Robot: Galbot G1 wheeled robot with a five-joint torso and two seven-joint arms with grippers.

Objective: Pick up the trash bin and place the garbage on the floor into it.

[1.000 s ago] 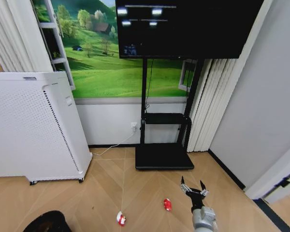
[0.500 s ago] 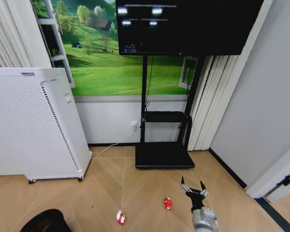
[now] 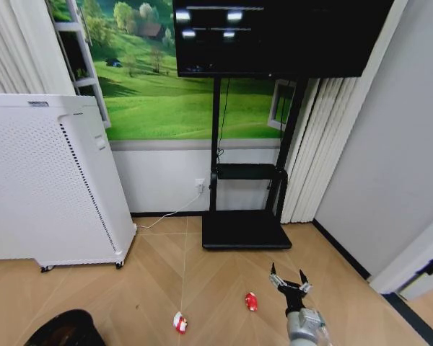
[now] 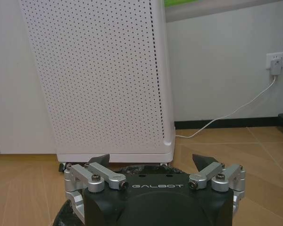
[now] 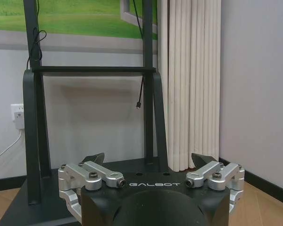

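The black trash bin [image 3: 63, 329] stands on the wood floor at the lower left of the head view. Its dark rim [image 4: 144, 168] shows just beyond my left gripper [image 4: 152, 162], which hangs open close above it with nothing between its fingers. Two pieces of garbage lie on the floor: a crumpled red-and-white wrapper [image 3: 179, 322] and, to its right, a small red crushed item [image 3: 250, 301]. My right gripper [image 3: 289, 278] hovers open and empty just right of the red item. In the right wrist view, the right gripper [image 5: 148, 159] faces the TV stand.
A large white perforated appliance [image 3: 50, 180] on casters stands behind the bin. A black TV stand base [image 3: 244, 232] sits against the back wall, with a white cable [image 3: 166, 216] trailing from a wall socket. A grey wall and door frame [image 3: 411, 267] close off the right.
The whole head picture has shifted a little, so the camera has moved. The bin now sits slightly further left in it. Both grippers stay open.
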